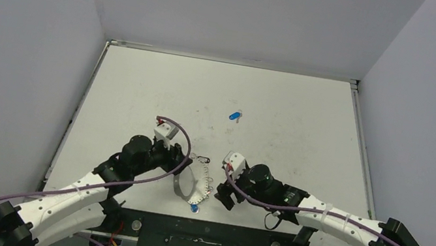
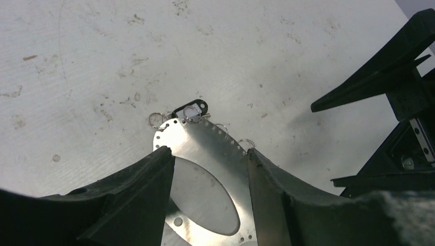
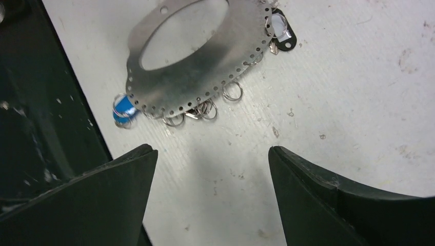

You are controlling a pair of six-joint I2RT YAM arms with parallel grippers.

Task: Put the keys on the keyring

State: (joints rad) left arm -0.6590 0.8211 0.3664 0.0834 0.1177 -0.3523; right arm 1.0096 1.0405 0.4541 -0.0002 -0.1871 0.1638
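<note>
The keyring is a flat silver oval plate with small loops along its edge, lying on the white table between the two arms. A black-capped key hangs on a loop at its far end, and a blue-capped key sits at a loop on its near end. Another blue key lies loose farther back. My left gripper is open, its fingers standing over the two sides of the keyring. My right gripper is open and empty, just right of the keyring.
The right gripper's black fingers show at the right of the left wrist view, close to the keyring. The table is white and scuffed, with grey walls on three sides. A dark base plate runs along the near edge.
</note>
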